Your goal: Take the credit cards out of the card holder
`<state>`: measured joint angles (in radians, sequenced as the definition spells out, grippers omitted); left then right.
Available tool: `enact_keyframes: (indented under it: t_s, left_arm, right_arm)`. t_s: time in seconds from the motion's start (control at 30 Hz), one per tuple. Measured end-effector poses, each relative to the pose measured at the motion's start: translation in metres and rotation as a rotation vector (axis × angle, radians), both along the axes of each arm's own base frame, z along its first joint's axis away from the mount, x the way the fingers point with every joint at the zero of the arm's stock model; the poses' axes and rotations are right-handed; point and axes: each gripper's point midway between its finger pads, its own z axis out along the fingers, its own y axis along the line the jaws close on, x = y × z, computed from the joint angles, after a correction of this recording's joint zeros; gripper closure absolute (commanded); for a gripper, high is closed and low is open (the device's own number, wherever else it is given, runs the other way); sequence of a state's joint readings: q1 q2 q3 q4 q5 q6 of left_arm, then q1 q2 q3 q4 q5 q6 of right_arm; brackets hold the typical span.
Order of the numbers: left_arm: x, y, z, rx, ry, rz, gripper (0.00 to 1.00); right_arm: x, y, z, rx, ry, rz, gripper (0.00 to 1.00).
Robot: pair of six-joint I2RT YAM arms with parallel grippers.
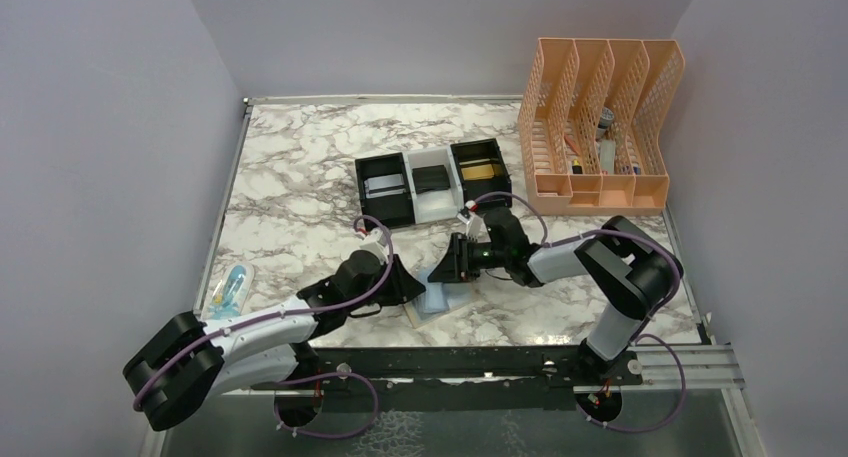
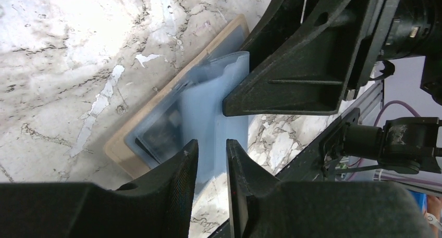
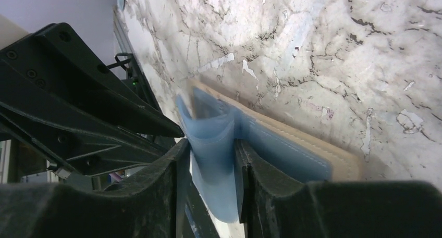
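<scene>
Tan two-panel card holder with bluish clear pockets [image 1: 440,299] lies on marble table [image 1: 300,167], between arms. Right gripper [image 3: 211,149] sits part open around lifted pocket leaves. Left gripper [image 2: 211,147] straddles one leaf; cannot tell if clenched. Make your right pinch firm and work out dark shape [image 2: 156,136], likely a card, slowly.

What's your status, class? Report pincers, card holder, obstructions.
Right pincer part open at card holder pocket. Left pincer at pocket, grip unclear. Pincers crowd each other.

L arm [image 1: 265,327], R arm [image 1: 560,260]: black joints, white links; purple cables [image 1: 516,199].
</scene>
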<state>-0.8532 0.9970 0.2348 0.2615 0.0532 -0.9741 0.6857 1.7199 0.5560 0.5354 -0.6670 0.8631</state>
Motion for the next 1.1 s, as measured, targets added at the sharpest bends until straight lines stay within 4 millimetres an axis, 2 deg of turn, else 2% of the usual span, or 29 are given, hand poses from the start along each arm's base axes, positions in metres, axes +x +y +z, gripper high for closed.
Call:
enact_keyframes:
  t_s: [0.1, 0.17, 0.3, 0.4, 0.53, 0.7, 0.8, 1.1]
  left_arm:
    - [0.001, 0.0, -0.004, 0.023, 0.013, 0.0, 0.69]
    - [0.002, 0.003, -0.005, 0.04, 0.013, 0.012, 0.68]
    - [0.009, 0.017, 0.0, 0.103, -0.01, 0.069, 0.67]
    - [0.02, 0.031, 0.015, 0.17, -0.046, 0.133, 0.67]
    - [0.037, 0.055, 0.024, 0.254, -0.059, 0.232, 0.67]
    - [0.051, 0.106, 0.004, 0.33, 0.014, 0.389, 0.67]
    - [0.05, 0.122, -0.001, 0.339, 0.034, 0.436, 0.67]
    - [0.044, 0.12, 0.007, 0.294, 0.014, 0.413, 0.67]
  right_arm:
    - [0.001, 0.0, 0.0, -0.002, -0.006, -0.001, 0.42]
    - [0.001, -0.003, -0.002, -0.026, -0.02, -0.005, 0.36]
    - [0.01, -0.009, 0.006, -0.099, -0.111, -0.005, 0.35]
    - [0.022, -0.009, 0.017, -0.165, -0.229, -0.012, 0.35]
    - [0.016, -0.002, 0.019, -0.257, -0.343, 0.017, 0.35]
    - [-0.003, 0.007, 0.006, -0.4, -0.429, 0.069, 0.3]
    - [-0.007, 0.014, 0.002, -0.472, -0.478, 0.085, 0.27]
    - [-0.007, 0.026, -0.018, -0.662, -0.564, 0.105, 0.24]
